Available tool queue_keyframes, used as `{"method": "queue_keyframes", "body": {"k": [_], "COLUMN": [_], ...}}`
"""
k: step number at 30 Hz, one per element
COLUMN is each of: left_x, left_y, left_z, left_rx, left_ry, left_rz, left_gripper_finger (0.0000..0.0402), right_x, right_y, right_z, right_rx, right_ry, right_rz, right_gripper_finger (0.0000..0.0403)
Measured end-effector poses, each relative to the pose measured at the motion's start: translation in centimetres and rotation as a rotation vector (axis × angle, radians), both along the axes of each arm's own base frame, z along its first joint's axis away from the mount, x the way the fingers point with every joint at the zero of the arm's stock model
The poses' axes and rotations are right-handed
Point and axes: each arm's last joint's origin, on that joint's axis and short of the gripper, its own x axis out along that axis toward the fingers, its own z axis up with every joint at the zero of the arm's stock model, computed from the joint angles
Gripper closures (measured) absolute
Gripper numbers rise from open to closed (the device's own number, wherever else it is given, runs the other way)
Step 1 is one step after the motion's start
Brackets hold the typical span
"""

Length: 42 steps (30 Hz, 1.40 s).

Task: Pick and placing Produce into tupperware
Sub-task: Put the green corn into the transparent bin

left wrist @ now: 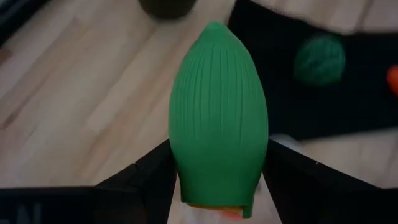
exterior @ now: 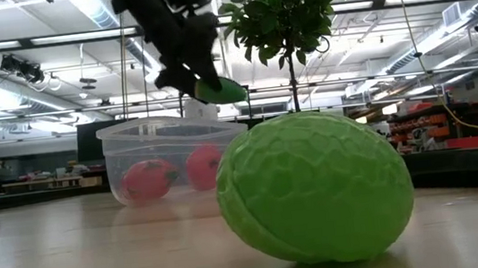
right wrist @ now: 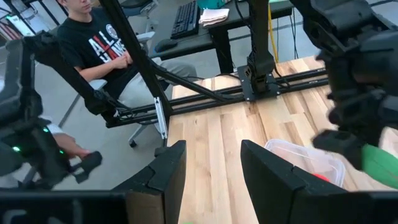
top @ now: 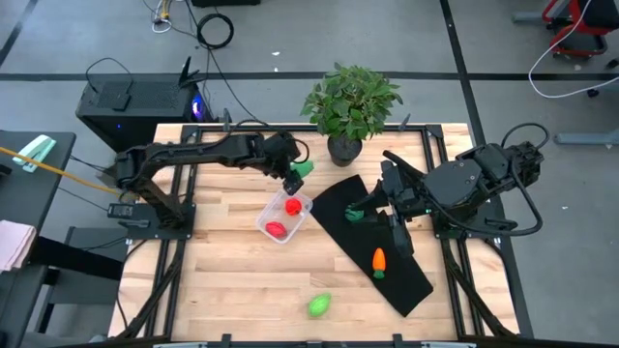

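Note:
My left gripper holds a light green ribbed pointed piece in the air just beyond the far corner of the clear tupperware. Two red pieces lie in the tupperware. The other light green piece rests on the wood near the table's near edge and fills the low view. The dark green round piece and the orange carrot lie on the black mat. My right gripper is open and hovers over the mat beside the dark green piece. My left gripper pinches the light green ribbed piece between its two fingers, on the sides of its broad end. The pointed end sticks out past the fingertips. The fingers slant down from the table's left, and the piece is lifted clear above the tupperware's rim.
A potted leafy plant stands at the far edge, close behind the tupperware and the mat. The long black mat runs diagonally on the right half. Bare wood lies left and near of the tupperware. A seated person is beyond the table's left side.

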Motion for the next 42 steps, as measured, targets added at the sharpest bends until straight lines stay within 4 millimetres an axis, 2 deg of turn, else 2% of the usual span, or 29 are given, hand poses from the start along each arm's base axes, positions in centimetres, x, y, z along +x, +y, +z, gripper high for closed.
{"method": "queue_keyframes", "body": {"k": [8,15,23,33,42], "left_x": [-0.9,-1.2,-2.1,-2.3,-1.2], "left_y": [-3.8,-6.3,-7.8,-9.1,-9.6], "left_z": [1.5,1.3,0.8,0.5,-1.6], "left_rx": [-0.025,-0.007,-0.012,-0.014,-0.016], "left_ry": [0.014,0.066,0.188,0.225,0.280], "left_rz": [-0.112,-0.169,-0.199,-0.239,-0.247], "left_gripper_finger": [0.0168,0.0175,0.0170,0.0177,0.0175], "right_x": [0.0,0.0,0.0,0.0,0.1], "right_y": [0.0,0.0,0.0,0.0,0.0], "right_z": [0.0,0.1,0.1,0.1,0.2], "right_rx": [-0.011,-0.018,-0.024,-0.040,-0.039], "right_ry": [-0.002,-0.009,-0.012,-0.014,-0.022], "right_rz": [0.005,0.010,0.013,0.020,0.022], "right_gripper_finger": [0.0243,0.0243,0.0243,0.0243,0.0243]}}
